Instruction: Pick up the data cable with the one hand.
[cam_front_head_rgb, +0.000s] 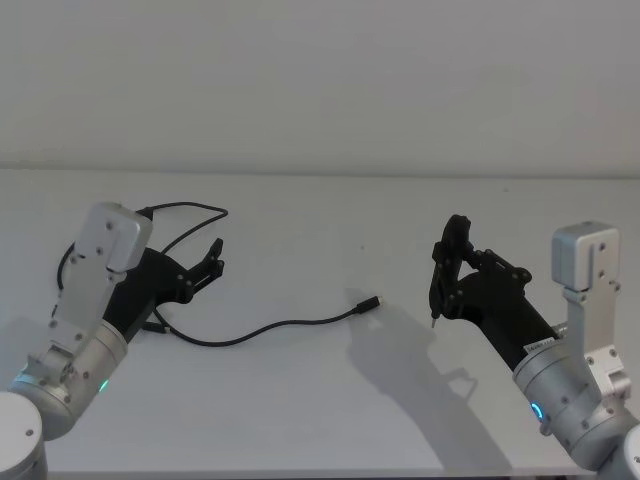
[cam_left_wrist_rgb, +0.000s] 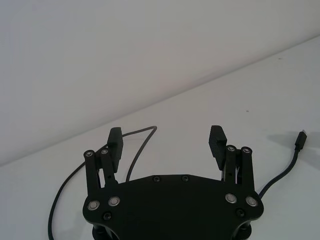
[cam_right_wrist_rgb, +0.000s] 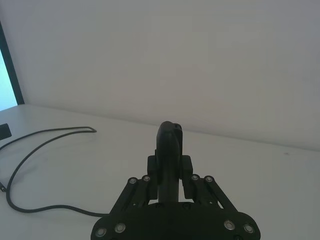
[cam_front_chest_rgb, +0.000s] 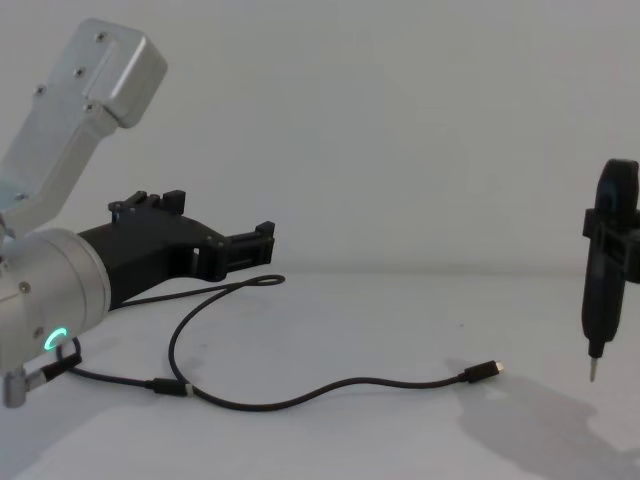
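I read: data cable (cam_front_head_rgb: 290, 323) black, plug tip (cam_front_chest_rgb: 496, 370) silvery; table (cam_front_head_rgb: 320, 420) white. My left tool (cam_front_head_rgb: 213, 257) black, wrist (cam_front_chest_rgb: 50, 290) silver, ring (cam_front_chest_rgb: 55, 338) green. Right tool (cam_front_head_rgb: 452, 268), its stylus (cam_front_chest_rgb: 600, 290) black.

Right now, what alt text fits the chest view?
A long, thin black data cable with a silvery-tipped plug lies curved across the white table. The black two-fingered left gripper hovers open over its left loops; at right, the right gripper holds a slender dark pointed tool upright.
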